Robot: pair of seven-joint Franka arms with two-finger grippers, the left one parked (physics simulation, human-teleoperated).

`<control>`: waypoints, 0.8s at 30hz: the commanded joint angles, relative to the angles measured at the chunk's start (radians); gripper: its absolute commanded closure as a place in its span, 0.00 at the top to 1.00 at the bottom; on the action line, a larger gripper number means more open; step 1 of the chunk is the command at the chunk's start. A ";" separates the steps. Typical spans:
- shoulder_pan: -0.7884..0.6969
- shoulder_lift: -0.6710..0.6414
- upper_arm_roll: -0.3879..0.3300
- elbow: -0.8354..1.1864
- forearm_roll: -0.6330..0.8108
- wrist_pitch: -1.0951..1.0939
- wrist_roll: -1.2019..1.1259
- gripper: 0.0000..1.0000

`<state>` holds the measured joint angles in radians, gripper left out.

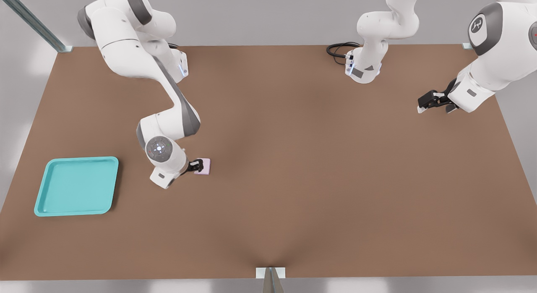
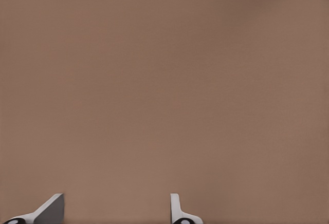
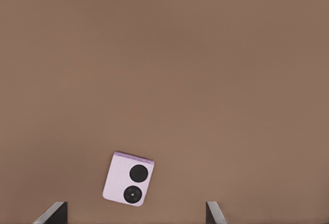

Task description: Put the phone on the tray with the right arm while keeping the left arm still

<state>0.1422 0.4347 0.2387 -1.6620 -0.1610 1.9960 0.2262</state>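
Right wrist view shows my hand (image 3: 136, 213) with its two fingers spread wide apart, and the phone (image 3: 128, 179) lying flat on the bench (image 3: 205, 70) between them, nearer one finger (image 3: 54, 212) than the other, and turned a little askew to them. I judge it light, stiff and slim, with a smooth, probably slippery face and two lenses I would rather not press on. I would take it across its two opposite thin edges, squared up first, since it offers little height to pinch. From the front, my hand (image 1: 197, 165) sits low at the phone (image 1: 203, 166). Further left lies the tray (image 1: 50, 188), well apart from both.
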 commanded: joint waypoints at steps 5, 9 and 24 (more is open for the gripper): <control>0.010 0.018 0.048 -0.059 -0.008 0.254 0.648 1.00; 0.002 -0.017 0.079 -0.183 -0.009 0.256 0.631 1.00; -0.073 0.001 0.067 -0.404 -0.011 0.449 0.311 1.00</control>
<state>0.0714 0.4404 0.3082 -2.0588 -0.1731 2.3679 0.5978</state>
